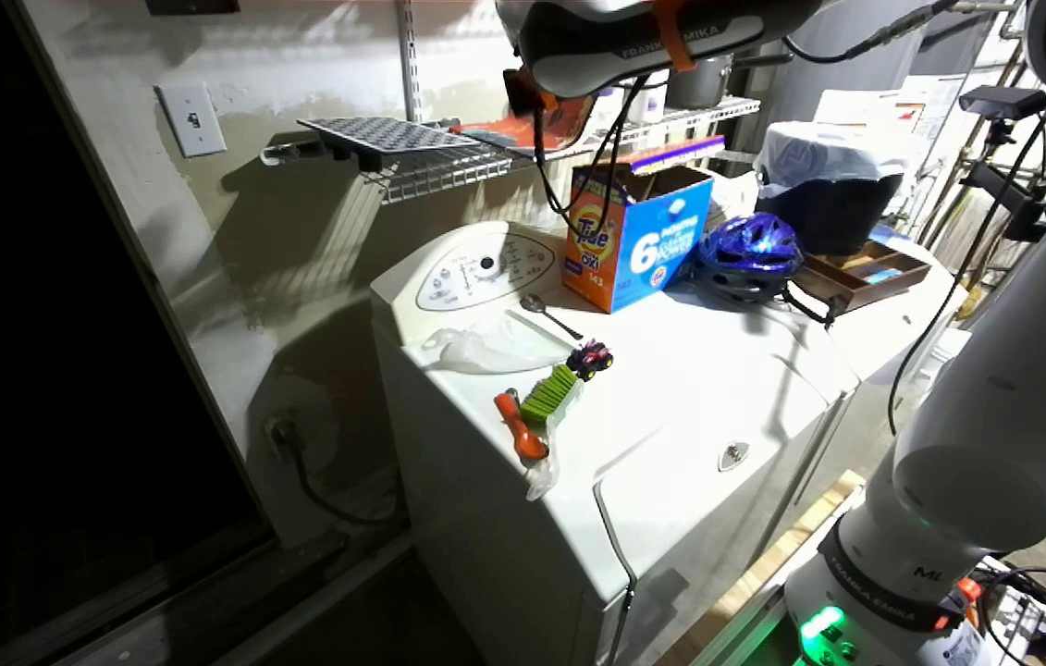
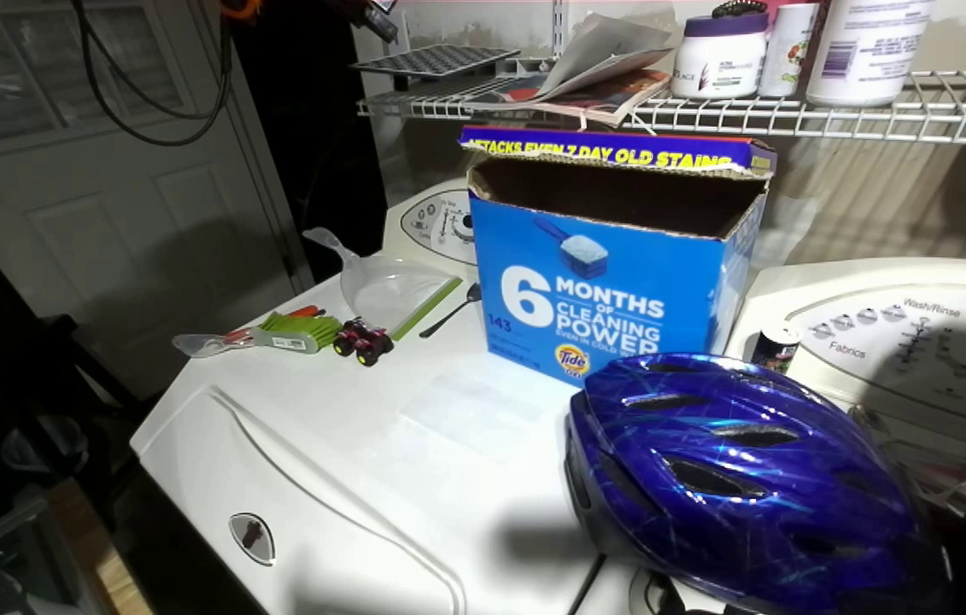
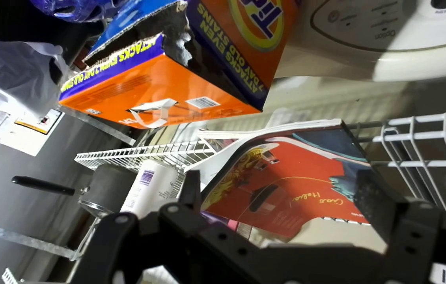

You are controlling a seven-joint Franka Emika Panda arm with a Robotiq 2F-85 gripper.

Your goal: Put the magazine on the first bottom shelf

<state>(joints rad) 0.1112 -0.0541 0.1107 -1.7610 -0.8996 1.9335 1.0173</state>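
Observation:
The magazine [image 3: 309,177] has an orange-red cover with blue and white patches. It lies on the white wire shelf [image 3: 416,134], bent, with pages curling up in an exterior view [image 2: 598,60]. Part of its orange cover shows below the arm in an exterior view [image 1: 569,125]. My gripper [image 3: 278,185] is open, its two fingers apart with the magazine seen between them in the wrist view. The frames do not settle whether the fingers touch it. The wire shelf also shows in both exterior views [image 1: 449,176] [image 2: 841,124]. The gripper's fingertips are hidden in an exterior view.
A tall Tide box [image 2: 611,282] stands on the washer below the shelf front. White bottles [image 2: 717,64] and a dark pot [image 3: 114,185] stand on the shelf beside the magazine. A dark perforated panel [image 1: 388,134] lies at the shelf's end. A blue helmet [image 2: 756,478] sits by the box.

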